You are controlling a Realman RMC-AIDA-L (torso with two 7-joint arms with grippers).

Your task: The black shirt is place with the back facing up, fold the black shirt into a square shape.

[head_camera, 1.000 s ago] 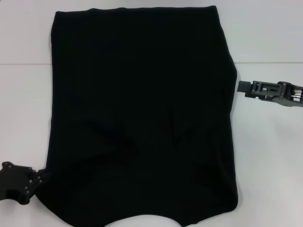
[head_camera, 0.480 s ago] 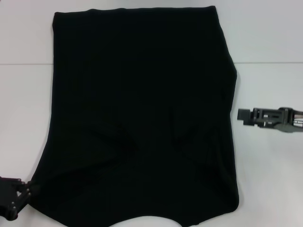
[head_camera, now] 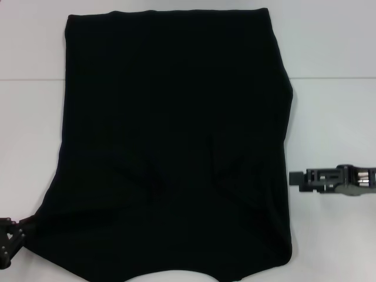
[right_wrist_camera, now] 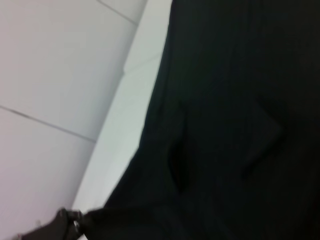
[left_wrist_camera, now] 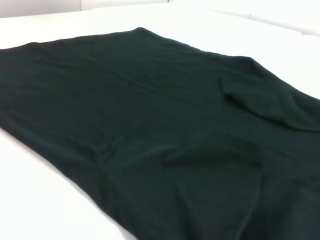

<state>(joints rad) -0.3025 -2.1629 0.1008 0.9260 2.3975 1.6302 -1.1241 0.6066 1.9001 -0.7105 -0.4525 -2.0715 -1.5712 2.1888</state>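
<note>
On the white table (head_camera: 329,53) the black shirt (head_camera: 170,141) lies flat, plain, lightly creased. The left gripper (head_camera: 13,239) pinches its near corner; the right gripper (head_camera: 292,178), jaw state unreadable, hovers just beside the opposite edge.

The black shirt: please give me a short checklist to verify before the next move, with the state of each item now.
1. The large plain black soft-cloth short-sleeved shirt lies spread on the white table: ok.
2. No printed letters show on the upper side: ok.
3. Cloth is smooth: not ok, creases near the robot.
4. Left pincer is at the shirt's near left corner, where the cloth is drawn to a point: ok; the corner is gripped, ok.
5. Right pincer is at the right edge but beside the cloth, apart from it: not ok.
6. Far hem straight: ok.
</note>
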